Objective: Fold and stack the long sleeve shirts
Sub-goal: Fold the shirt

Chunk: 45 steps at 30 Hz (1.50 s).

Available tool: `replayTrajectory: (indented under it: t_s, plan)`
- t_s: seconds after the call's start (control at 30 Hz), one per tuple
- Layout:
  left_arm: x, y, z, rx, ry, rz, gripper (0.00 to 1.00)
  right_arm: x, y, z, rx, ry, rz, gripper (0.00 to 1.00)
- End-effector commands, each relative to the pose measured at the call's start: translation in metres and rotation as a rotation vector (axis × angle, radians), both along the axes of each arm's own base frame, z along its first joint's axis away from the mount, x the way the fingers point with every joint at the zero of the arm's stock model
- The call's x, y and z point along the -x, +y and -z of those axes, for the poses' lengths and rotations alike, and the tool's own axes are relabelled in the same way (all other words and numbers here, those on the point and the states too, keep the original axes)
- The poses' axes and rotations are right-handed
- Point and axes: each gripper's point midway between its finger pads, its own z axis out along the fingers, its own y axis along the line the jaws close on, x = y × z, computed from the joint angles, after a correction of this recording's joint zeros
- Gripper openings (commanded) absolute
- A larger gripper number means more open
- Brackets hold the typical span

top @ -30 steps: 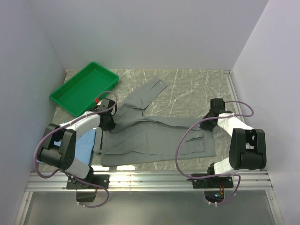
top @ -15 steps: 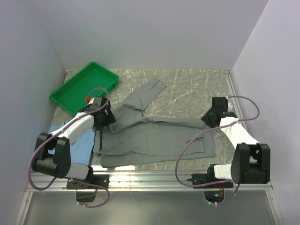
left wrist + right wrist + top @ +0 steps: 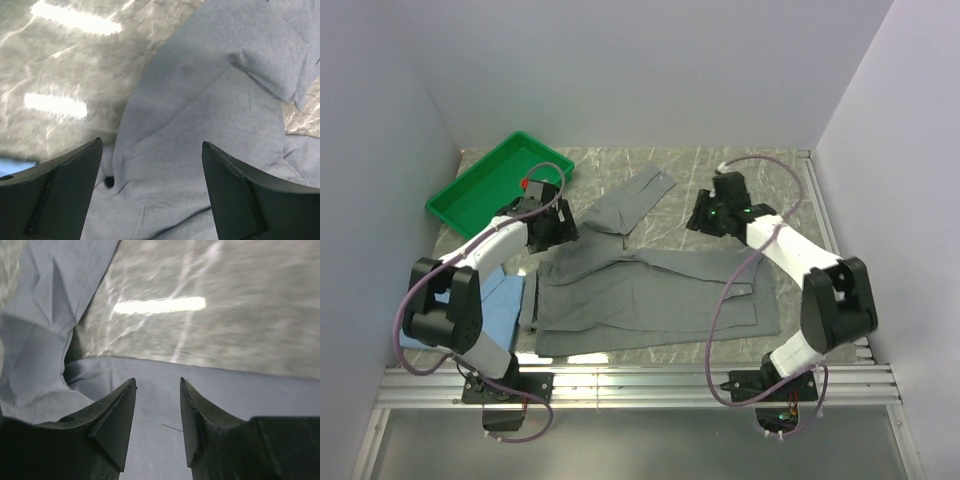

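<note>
Grey shirt (image 3: 650, 295) prob. nr table edge (image 3: 810, 345)

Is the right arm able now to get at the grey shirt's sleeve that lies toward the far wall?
Probably yes. The right gripper is open above the grey shirt, close beside that sleeve, with only bare table between them and nothing in the way.

Pretty clearly a robotics lab test cell, not anyone's home — plain white panels (image 3: 620, 70) box in a marble-look tabletop (image 3: 740, 180) on three sides. A pair of robot arms (image 3: 490, 255) is bolted to an aluminium rail (image 3: 640, 385) along the near edge, with purple cables (image 3: 711, 330) looping off them. A green plastic tray (image 3: 495, 190) sits at the back left.
</note>
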Motion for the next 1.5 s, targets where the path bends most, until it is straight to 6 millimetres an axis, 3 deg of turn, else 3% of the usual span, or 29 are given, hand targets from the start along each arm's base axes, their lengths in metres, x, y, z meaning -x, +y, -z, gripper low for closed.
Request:
replayTrajectory:
  t_s: [0.0,0.03,0.13,0.23,0.4,0.43,0.6,0.63,0.67,0.77,1.0,1.27,1.47]
  plan:
    - [-0.025,-0.013,-0.015,0.013,-0.064,0.072,0.86,-0.002,0.041,0.011,-0.002,0.020,-0.135,0.47]
    - [-0.028,-0.014,-0.015,0.013,-0.065,0.076,0.86,0.000,0.057,0.012,-0.003,0.021,-0.172,0.46]
    - [-0.041,-0.019,-0.009,0.010,-0.055,0.093,0.86,0.007,0.082,0.041,-0.002,0.088,-0.236,0.44]
    - [-0.056,-0.023,-0.015,0.011,-0.082,0.102,0.86,0.022,0.101,0.053,0.031,0.118,-0.321,0.43]
    - [-0.084,-0.036,-0.021,0.012,-0.133,0.127,0.87,0.050,0.111,0.079,0.145,0.178,-0.428,0.43]
    - [-0.089,-0.037,-0.014,0.006,-0.123,0.131,0.88,0.057,0.108,0.084,0.172,0.197,-0.450,0.43]
    - [-0.123,-0.040,-0.014,-0.043,-0.157,0.155,0.88,0.069,0.099,0.090,0.243,0.202,-0.461,0.43]
    - [-0.127,-0.041,-0.002,-0.050,-0.133,0.160,0.88,0.068,0.099,0.083,0.242,0.186,-0.459,0.43]
    - [-0.137,-0.044,-0.007,-0.050,-0.150,0.163,0.88,0.068,0.098,0.080,0.242,0.177,-0.454,0.43]
    - [-0.152,-0.048,0.000,-0.086,-0.164,0.186,0.86,0.065,0.097,0.060,0.229,0.126,-0.443,0.45]
    - [-0.169,-0.066,0.020,-0.161,-0.190,0.238,0.83,0.066,0.091,0.025,0.196,0.046,-0.400,0.68]
    - [-0.176,-0.075,0.046,-0.229,-0.155,0.258,0.75,0.075,0.075,0.006,0.197,-0.007,-0.356,0.68]
    - [-0.166,-0.095,0.068,-0.244,-0.119,0.301,0.50,0.080,0.060,0.005,0.218,-0.026,-0.305,0.68]
